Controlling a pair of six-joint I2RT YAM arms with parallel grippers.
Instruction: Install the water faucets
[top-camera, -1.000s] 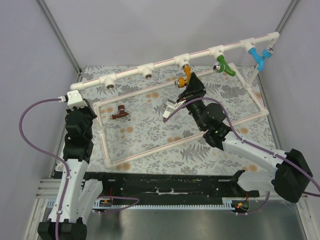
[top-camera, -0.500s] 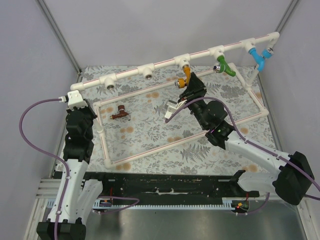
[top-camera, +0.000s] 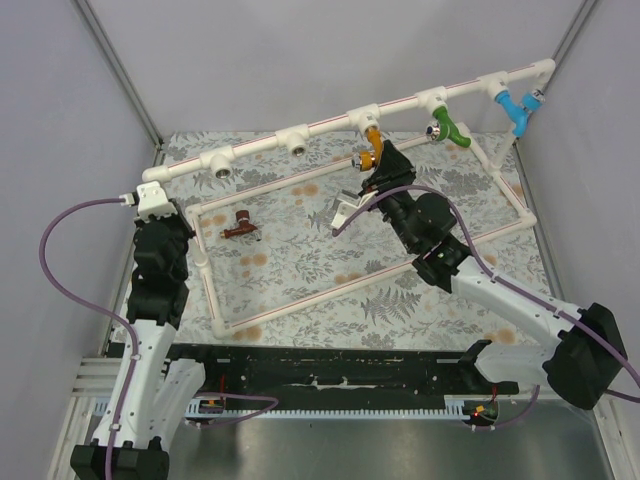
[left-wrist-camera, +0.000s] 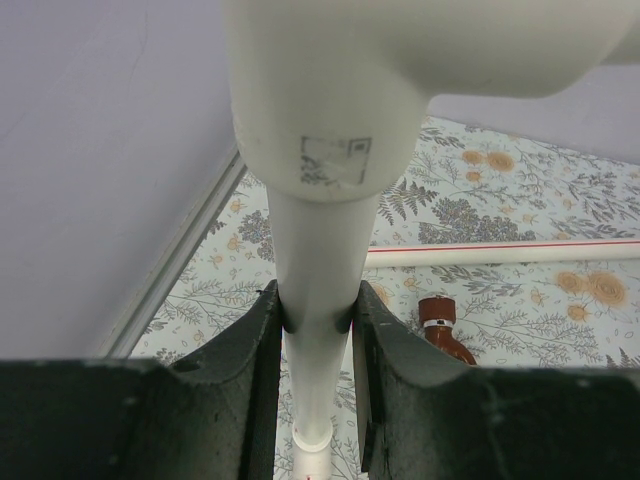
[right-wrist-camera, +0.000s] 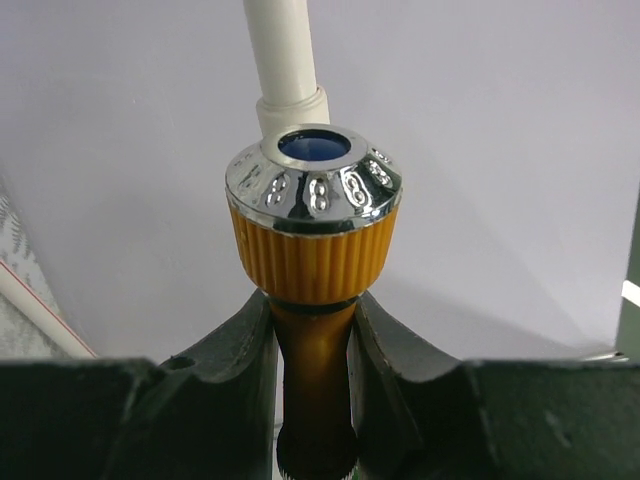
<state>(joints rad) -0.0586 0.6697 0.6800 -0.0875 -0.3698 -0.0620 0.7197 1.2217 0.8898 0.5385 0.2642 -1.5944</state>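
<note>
The orange-yellow water faucet hangs under a tee of the raised white pipe rail. My right gripper is shut on its stem. In the right wrist view the fingers pinch the orange stem just below the ribbed collar and silvery cap. The reddish-brown water faucet lies loose on the patterned table inside the pipe frame, and it also shows in the left wrist view. My left gripper is shut on the white upright pipe below the rail's left elbow.
A green tap and a light blue tap hang on the rail's right part. Two open tee sockets sit left of the orange faucet. A white pipe rectangle lies on the table, with walls close on both sides.
My right gripper has moved slightly up and right with the orange faucet. The rail's right end has shifted toward the back. The left arm has not moved.
</note>
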